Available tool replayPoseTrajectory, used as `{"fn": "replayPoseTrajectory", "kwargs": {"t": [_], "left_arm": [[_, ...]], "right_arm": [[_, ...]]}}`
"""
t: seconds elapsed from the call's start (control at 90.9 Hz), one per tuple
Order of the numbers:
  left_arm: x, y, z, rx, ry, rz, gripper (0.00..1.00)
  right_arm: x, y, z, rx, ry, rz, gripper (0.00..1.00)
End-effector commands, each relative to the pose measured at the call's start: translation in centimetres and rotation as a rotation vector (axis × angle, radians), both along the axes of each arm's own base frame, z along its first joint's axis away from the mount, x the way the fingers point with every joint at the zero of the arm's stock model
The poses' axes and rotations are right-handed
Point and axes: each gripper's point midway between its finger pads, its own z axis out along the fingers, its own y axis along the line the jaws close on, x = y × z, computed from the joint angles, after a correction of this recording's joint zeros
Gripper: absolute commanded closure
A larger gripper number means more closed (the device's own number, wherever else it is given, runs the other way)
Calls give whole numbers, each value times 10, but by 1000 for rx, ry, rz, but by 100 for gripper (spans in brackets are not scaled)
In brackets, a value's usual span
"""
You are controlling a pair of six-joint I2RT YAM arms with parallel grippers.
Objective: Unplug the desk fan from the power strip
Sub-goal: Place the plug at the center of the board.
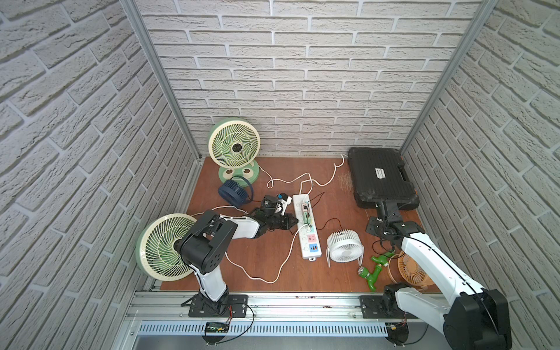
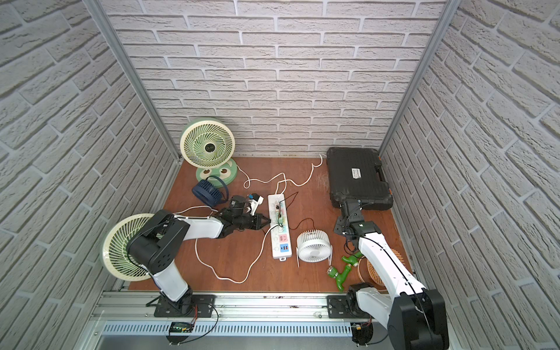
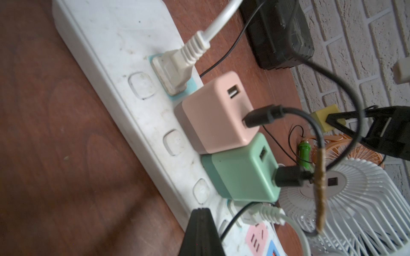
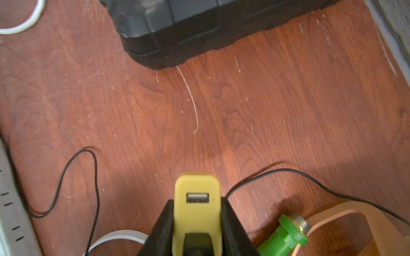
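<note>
White brick-pattern walls (image 1: 303,75) close in three sides of a reddish-brown wood-grain worktop (image 1: 272,266), scratched in places, with an aluminium rail (image 1: 288,303) along its front edge. The left gripper (image 1: 294,222) is closed and empty, its tip at the long edge of the power strip (image 1: 304,239), which lies mid-worktop and runs front to back. In the left wrist view the strip's grubby white casing (image 3: 124,44) carries a flat white plug (image 3: 173,73), then a pink USB adapter (image 3: 215,113) and a green USB adapter (image 3: 241,175), each with a black cable in it. The right gripper (image 4: 197,200) clamps a yellow USB adapter (image 4: 196,184) above bare wood, just in front of the black tool case (image 1: 378,178) in the back right corner. A white desk fan (image 1: 345,250) stands just right of the strip. An orange fan (image 1: 412,269) and green pipe fittings (image 1: 374,272) lie at the front right. A navy fan (image 1: 233,192) and two cream-and-green fans (image 1: 235,145) (image 1: 160,245) occupy the left side.
</note>
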Motion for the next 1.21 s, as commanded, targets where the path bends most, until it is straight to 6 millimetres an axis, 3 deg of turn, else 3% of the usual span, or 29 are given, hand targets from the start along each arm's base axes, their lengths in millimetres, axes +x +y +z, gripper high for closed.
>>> {"fn": "replayPoseTrajectory", "kwargs": {"t": [0.0, 0.165, 0.462, 0.88, 0.99, 1.199], "left_arm": [[0, 6, 7, 6, -36, 3, 100], [-2, 7, 7, 8, -36, 3, 100], [1, 3, 10, -2, -37, -6, 100], [6, -2, 13, -15, -32, -19, 100], [7, -4, 14, -24, -29, -23, 100], [9, -9, 18, -49, -27, -31, 100]], "right_arm": [[6, -7, -6, 51, -23, -47, 84], [0, -15, -16, 77, 11, -77, 83], [-7, -17, -13, 63, 42, -74, 72], [-13, -12, 29, 49, -25, -33, 51], [-10, 1, 39, 73, -52, 34, 50], [2, 48, 60, 154, -150, 250, 50]]}}
